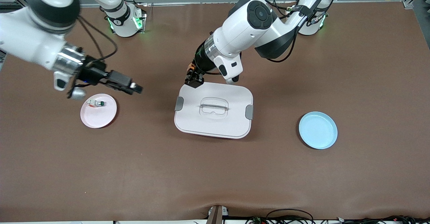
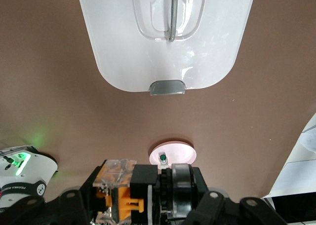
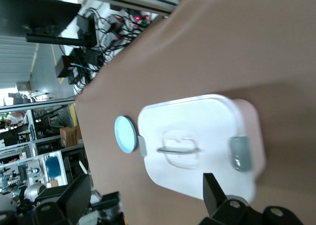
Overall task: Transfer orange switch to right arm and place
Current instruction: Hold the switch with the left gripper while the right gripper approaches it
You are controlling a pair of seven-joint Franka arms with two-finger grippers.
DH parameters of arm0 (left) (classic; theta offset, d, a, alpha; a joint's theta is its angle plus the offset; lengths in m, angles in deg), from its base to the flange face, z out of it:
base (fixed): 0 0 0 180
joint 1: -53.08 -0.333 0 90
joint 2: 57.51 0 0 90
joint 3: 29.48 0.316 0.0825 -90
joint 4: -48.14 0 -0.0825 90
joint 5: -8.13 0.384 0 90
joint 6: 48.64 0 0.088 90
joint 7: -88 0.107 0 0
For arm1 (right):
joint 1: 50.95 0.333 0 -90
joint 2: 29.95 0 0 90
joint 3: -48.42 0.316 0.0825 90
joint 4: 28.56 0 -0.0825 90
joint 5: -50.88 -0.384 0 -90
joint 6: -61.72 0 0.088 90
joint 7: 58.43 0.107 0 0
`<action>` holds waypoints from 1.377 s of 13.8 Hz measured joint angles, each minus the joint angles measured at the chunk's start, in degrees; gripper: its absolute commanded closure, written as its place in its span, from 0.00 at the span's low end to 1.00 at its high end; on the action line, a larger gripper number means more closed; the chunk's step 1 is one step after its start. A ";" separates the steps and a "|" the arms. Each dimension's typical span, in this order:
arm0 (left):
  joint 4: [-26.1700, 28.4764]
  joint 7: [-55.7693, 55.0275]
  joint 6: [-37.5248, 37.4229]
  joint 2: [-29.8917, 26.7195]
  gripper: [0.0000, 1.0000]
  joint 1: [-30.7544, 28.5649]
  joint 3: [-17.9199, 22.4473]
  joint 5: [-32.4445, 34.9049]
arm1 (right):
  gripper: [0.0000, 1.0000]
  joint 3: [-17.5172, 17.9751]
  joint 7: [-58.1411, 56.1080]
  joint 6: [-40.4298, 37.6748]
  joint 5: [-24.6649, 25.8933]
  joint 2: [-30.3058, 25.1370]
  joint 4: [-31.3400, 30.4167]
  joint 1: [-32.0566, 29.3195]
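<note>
The orange switch (image 1: 195,82), black-bodied with orange parts, hangs in my left gripper (image 1: 192,74), which is shut on it over the table, right beside the edge of the white lidded box (image 1: 214,120) that lies farther from the front camera. In the left wrist view the orange switch (image 2: 148,183) sits between the dark fingers (image 2: 118,168). My right gripper (image 1: 134,88) stands open in the air toward the right arm's end, its fingers pointing at the switch with a gap between them. The right wrist view shows its two dark fingers (image 3: 217,195) wide apart.
A pink plate (image 1: 100,118) holds a white switch with a green cap (image 1: 96,103), under the right wrist. A blue plate (image 1: 318,130) lies toward the left arm's end of the table. The white box has a grey handle (image 1: 214,107) and grey clips (image 1: 249,112).
</note>
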 measured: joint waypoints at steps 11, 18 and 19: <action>-0.10 -0.01 2.04 0.00 0.72 -0.04 0.28 0.00 | 0.00 0.02 -8.98 -3.16 -0.15 0.18 -1.15 7.54; -0.14 -0.01 2.07 0.00 0.72 -0.02 0.28 0.00 | 0.00 0.00 -8.86 -2.59 -0.19 0.18 -1.02 10.09; -0.14 -0.01 2.07 0.00 0.72 -0.01 0.28 0.00 | 0.00 0.00 -8.69 -2.47 -0.19 0.18 -1.02 10.33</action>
